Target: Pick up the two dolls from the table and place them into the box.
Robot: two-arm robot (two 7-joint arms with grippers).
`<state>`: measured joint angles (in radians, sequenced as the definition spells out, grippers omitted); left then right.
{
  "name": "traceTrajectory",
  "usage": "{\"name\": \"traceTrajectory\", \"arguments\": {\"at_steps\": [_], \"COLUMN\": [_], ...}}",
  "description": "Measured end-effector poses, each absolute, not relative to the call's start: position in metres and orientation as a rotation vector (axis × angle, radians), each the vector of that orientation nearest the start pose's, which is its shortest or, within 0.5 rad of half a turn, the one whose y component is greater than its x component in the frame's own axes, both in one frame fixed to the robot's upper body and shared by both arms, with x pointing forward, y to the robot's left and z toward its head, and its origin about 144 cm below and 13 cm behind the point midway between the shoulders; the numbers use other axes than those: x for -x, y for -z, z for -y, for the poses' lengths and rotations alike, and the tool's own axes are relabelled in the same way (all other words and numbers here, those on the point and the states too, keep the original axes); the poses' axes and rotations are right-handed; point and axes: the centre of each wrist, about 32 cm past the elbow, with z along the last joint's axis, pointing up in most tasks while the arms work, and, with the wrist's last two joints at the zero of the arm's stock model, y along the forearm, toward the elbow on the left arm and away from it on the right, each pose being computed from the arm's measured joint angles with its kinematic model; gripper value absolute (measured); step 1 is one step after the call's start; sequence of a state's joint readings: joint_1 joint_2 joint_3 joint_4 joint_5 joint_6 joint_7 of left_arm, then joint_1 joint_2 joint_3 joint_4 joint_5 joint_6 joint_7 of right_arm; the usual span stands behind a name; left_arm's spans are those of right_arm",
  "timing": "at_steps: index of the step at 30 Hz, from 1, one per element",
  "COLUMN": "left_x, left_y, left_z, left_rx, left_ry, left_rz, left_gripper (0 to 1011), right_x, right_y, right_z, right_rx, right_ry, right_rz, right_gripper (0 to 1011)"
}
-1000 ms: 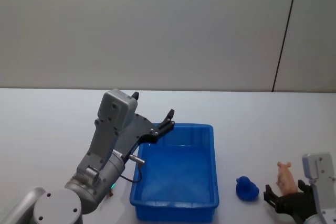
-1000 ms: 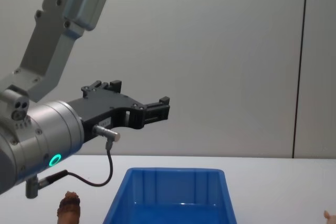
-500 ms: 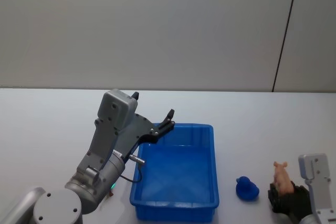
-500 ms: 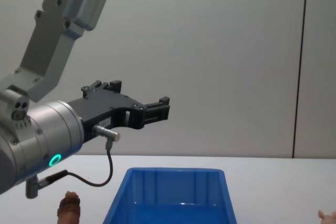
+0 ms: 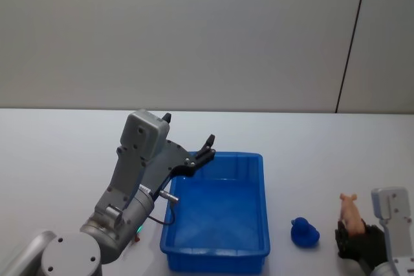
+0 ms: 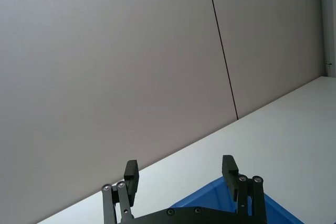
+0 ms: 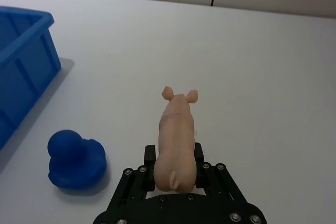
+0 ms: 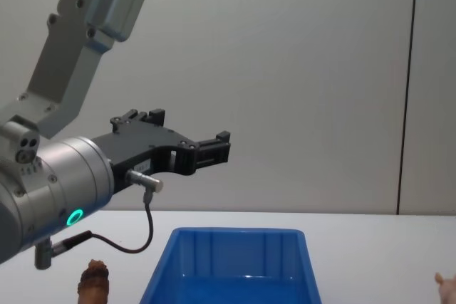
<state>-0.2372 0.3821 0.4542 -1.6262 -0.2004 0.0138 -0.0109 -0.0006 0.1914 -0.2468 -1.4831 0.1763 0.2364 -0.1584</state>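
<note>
Tabletop (image 5: 65, 153) lies white before a grey seamed wall (image 5: 194, 30); right fingers (image 7: 150, 157) pinch the pink pig (image 7: 176, 140), left fingers (image 6: 132, 174) spread.

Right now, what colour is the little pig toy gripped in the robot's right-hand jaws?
Pale pink; the pig shows best in the right wrist view.

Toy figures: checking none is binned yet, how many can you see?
3. A pink pig gripped in the right tool; a blue duck on the table right of the blue bin; a brown figure left of the bin.
</note>
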Motion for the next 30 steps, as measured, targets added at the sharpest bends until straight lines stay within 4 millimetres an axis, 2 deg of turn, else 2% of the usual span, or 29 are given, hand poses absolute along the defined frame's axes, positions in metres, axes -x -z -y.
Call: {"name": "traceTrajectory", "arguments": {"at_steps": [14,30], "left_x": [-0.492,-0.492], "left_y": [-1.204,-1.204], "left_z": [-0.198,-0.198], "left_rx": [-0.061,-0.061], "left_ry": [-1.124,-1.124], "left_rz": [0.268,0.268], "left_gripper": [1001,1001], "right_x": [-0.447,-0.462], "right_y": [-1.122,-1.138], "right_z": [0.213,0.211], "right_rx": [0.237,0.151], "right_ry": [1.415,1.209], "right_rz": [-0.096,0.004], "right_gripper": [381,381]}}
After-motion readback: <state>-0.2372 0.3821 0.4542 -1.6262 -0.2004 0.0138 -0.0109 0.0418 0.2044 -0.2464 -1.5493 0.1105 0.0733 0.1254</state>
